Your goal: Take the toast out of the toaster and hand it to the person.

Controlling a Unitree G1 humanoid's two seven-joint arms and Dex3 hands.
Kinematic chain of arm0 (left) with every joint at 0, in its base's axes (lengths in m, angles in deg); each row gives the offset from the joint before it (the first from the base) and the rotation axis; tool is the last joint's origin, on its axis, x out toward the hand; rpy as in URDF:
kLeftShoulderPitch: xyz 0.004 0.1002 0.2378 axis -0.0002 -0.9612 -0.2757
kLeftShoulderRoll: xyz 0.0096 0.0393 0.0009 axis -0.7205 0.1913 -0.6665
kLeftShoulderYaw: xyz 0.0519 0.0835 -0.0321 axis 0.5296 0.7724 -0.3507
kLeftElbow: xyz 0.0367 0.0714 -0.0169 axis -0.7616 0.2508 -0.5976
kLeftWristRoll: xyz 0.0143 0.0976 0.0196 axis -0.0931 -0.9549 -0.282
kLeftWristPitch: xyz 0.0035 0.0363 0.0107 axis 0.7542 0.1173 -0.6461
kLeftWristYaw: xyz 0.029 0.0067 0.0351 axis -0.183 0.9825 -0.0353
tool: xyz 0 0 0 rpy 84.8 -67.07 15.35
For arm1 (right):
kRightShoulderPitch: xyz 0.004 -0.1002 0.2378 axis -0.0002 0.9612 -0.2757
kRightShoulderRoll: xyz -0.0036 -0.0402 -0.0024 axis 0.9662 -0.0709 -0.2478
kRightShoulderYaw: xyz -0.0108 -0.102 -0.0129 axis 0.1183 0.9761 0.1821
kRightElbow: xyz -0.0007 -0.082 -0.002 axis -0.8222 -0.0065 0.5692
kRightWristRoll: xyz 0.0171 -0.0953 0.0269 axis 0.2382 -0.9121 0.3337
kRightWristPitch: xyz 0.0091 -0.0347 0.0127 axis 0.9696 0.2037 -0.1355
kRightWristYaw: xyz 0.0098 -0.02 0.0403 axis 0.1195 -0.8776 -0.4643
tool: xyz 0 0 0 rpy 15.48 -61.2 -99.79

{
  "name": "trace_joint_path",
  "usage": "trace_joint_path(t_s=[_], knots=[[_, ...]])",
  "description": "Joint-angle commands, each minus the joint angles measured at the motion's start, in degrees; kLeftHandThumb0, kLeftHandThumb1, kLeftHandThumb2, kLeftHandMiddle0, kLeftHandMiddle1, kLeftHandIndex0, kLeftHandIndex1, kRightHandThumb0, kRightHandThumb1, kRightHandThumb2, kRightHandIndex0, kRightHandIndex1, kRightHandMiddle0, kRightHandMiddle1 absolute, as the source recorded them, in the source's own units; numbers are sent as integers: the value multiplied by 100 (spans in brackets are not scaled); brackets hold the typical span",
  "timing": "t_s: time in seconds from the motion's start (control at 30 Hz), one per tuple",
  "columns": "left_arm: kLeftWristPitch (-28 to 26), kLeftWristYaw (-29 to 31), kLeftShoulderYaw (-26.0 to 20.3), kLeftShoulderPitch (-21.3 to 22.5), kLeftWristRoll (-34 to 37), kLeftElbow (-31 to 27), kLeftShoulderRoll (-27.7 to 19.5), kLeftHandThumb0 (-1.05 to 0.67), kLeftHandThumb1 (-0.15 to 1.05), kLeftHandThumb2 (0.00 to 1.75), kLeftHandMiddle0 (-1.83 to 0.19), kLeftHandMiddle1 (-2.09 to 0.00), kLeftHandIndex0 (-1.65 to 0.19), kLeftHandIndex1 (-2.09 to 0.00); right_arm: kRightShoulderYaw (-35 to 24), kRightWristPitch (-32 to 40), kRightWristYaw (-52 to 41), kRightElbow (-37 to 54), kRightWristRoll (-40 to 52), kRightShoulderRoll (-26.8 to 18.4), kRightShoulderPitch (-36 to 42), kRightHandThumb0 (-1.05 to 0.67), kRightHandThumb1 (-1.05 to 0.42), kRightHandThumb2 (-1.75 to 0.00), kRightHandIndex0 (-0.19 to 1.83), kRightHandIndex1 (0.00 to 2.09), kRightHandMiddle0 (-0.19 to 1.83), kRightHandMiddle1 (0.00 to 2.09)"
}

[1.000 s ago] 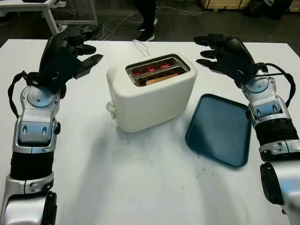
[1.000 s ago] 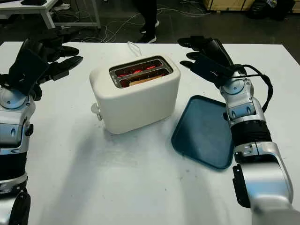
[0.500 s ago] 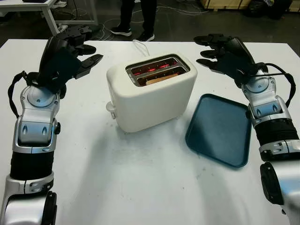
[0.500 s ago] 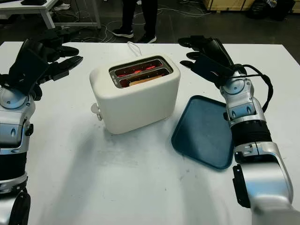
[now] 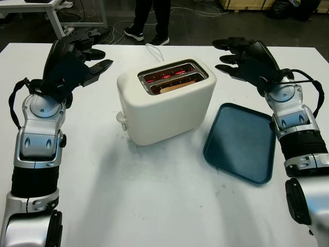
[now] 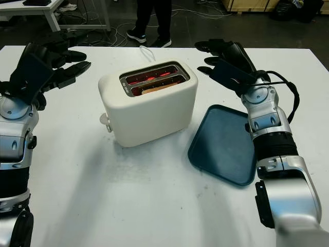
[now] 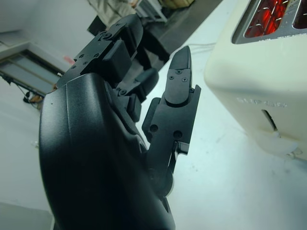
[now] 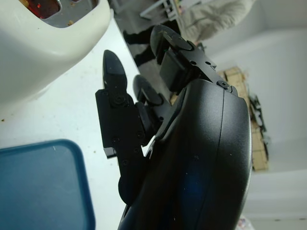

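Cream-coloured and smooth, the toaster [image 5: 165, 101] is sitting at the centre of the white bench [image 5: 154, 195], a rounded box with a metal-trimmed top. Both slots are glowing red inside. The toast [image 5: 174, 86] is sitting low in the nearer slot, with just its pale brown edge showing. A white cord [image 5: 153, 52] is trailing from the toaster toward 12 o'clock. At 3 o'clock from the toaster, a dark teal tray [image 5: 239, 141] with rounded corners and a raised rim is lying flat, just beside the toaster's base.

The left hand [image 5: 78, 57], matte black and hard-shelled, is hovering at 10 o'clock from the toaster, open, holding nothing. The right hand [image 5: 242, 57] is hovering at 2 o'clock, likewise open, touching nothing. A person's legs [image 5: 149, 18] are standing beyond the bench at 12 o'clock.
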Motion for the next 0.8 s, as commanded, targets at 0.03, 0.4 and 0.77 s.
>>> trace_joint_path(t_s=[0.03,0.4,0.77], knots=[[110,-11,-28,-26,-9,18,-27,-18,92,17,-35,-79,-59,-6,10,-38,23,62,-20,-8,27,-26,-92,-17,75,1,63,1],[79,-6,-17,11,-1,20,-14,-19,92,16,-35,-79,-59,-6,23,-72,68,12,-76,-22,11,-25,-92,-16,74,0,63,0],[46,-7,-3,32,-22,13,-25,-19,92,16,-35,-77,-58,-5,40,-54,80,18,-113,-26,-4,-28,-92,-15,74,1,64,1]])
